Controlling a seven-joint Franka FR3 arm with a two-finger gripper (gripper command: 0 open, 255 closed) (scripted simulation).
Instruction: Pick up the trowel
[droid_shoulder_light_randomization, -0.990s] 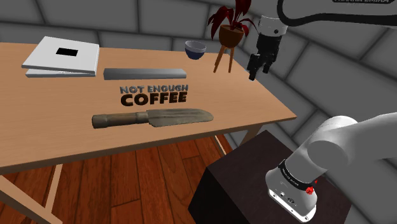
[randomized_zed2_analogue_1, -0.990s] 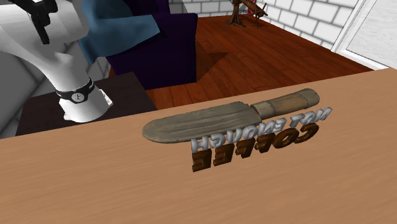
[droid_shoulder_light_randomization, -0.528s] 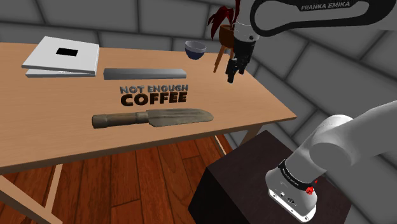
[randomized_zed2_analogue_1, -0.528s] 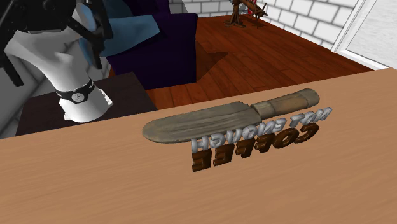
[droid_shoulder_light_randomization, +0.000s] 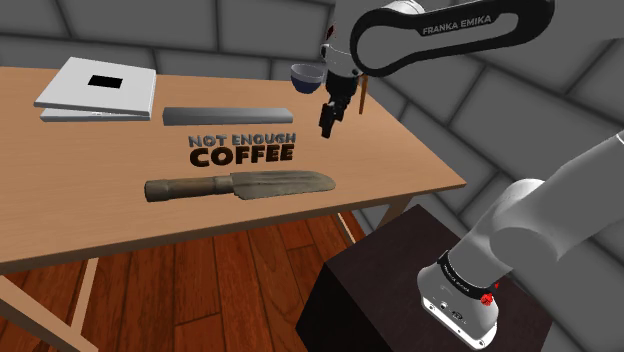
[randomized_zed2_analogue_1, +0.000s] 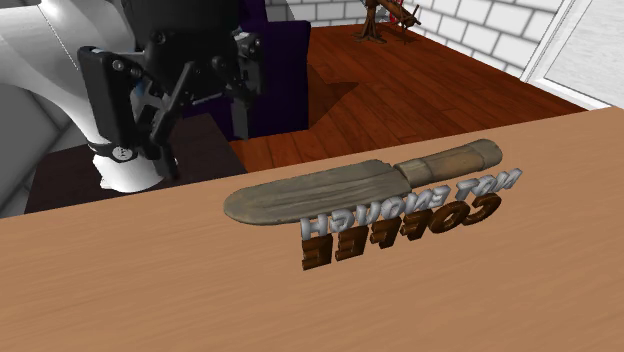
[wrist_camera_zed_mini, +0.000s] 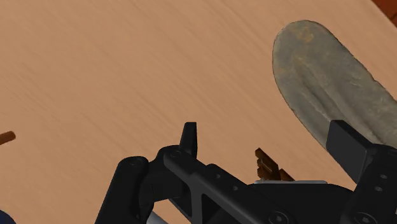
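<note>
The trowel (droid_shoulder_light_randomization: 240, 186) lies flat on the wooden table (droid_shoulder_light_randomization: 90, 215), its brown handle (droid_shoulder_light_randomization: 185, 188) toward the shoulder view's left and its worn grey blade (droid_shoulder_light_randomization: 285, 183) toward the right. My black gripper (droid_shoulder_light_randomization: 328, 124) hangs in the air above the table, beyond the blade's tip and to the right of the coffee sign. It is open with nothing between its fingers (randomized_zed2_analogue_1: 242, 112). In the wrist view the gripper (wrist_camera_zed_mini: 270, 140) is over bare tabletop with the rounded blade (wrist_camera_zed_mini: 331, 83) off to one side. The trowel (randomized_zed2_analogue_1: 350, 185) also lies in front of the sign in the second exterior view.
Standing brown letters reading NOT ENOUGH COFFEE (droid_shoulder_light_randomization: 242, 149) sit just behind the trowel. Farther back are a grey bar (droid_shoulder_light_randomization: 228, 115), a white flat box (droid_shoulder_light_randomization: 98, 88) and a dark bowl (droid_shoulder_light_randomization: 306, 77). The dark stand (droid_shoulder_light_randomization: 400, 290) is off the table's right end.
The arm has swung toward the shoulder view's left, carrying the gripper from beyond the table's right end to over the table near the sign. The trowel has not moved.
</note>
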